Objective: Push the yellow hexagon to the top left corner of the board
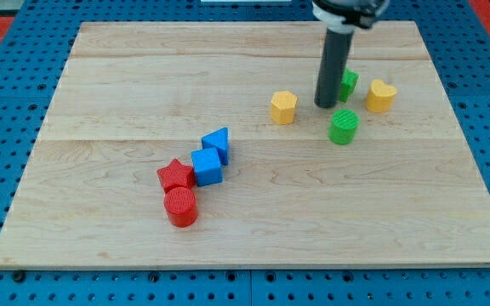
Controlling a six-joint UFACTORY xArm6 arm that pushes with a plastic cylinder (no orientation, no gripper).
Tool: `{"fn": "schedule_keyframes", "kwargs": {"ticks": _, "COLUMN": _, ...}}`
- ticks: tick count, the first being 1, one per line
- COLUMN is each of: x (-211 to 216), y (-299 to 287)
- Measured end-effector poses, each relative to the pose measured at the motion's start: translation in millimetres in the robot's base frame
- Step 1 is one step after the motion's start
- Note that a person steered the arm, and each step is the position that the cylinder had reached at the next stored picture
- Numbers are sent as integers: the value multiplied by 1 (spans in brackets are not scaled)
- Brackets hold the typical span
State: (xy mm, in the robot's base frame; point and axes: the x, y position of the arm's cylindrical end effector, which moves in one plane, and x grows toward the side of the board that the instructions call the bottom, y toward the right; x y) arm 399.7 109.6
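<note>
Camera view shows the wooden counter (143, 76), its far left corner bare. No claw is fitted, so nothing is held; my tip (325, 105) sits just right of the yellow hexagon (283, 107), likely lined up to shove it left. My rod hides part of a green block (349, 83).

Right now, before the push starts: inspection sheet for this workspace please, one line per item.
Surface: wooden board, flat, on a blue pegboard.
Job's things: yellow hexagon, right of centre, upper half, standing free.
Clutter: yellow heart, green cylinder, a green block partly hidden behind the rod; at lower left a touching cluster of blue triangle, blue cube, red star, red cylinder.
Grippers: none; my tip sits right of the hexagon, apart from it.
Cables: nothing seen.
Surroundings: red strips at the top corners.
</note>
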Motion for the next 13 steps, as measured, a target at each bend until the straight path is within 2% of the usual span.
{"fn": "schedule_keyframes", "kwargs": {"ticks": 1, "x": 1, "y": -103}}
{"fn": "schedule_keyframes", "kwargs": {"ticks": 2, "x": -61, "y": -199}}
{"fn": "schedule_keyframes", "kwargs": {"ticks": 3, "x": -59, "y": -210}}
{"fn": "schedule_keyframes", "kwargs": {"ticks": 4, "x": -19, "y": -200}}
{"fn": "schedule_keyframes", "kwargs": {"ticks": 5, "x": -48, "y": -147}}
{"fn": "schedule_keyframes", "kwargs": {"ticks": 6, "x": -115, "y": -162}}
{"fn": "schedule_keyframes", "kwargs": {"ticks": 7, "x": -142, "y": -145}}
{"fn": "schedule_keyframes", "kwargs": {"ticks": 8, "x": -132, "y": -130}}
{"fn": "schedule_keyframes", "kwargs": {"ticks": 9, "x": -195, "y": -129}}
{"fn": "schedule_keyframes", "kwargs": {"ticks": 10, "x": -206, "y": -142}}
{"fn": "schedule_keyframes", "kwargs": {"ticks": 11, "x": -195, "y": -203}}
{"fn": "schedule_keyframes", "kwargs": {"ticks": 12, "x": -173, "y": -213}}
{"fn": "schedule_keyframes", "kwargs": {"ticks": 13, "x": -136, "y": -178}}
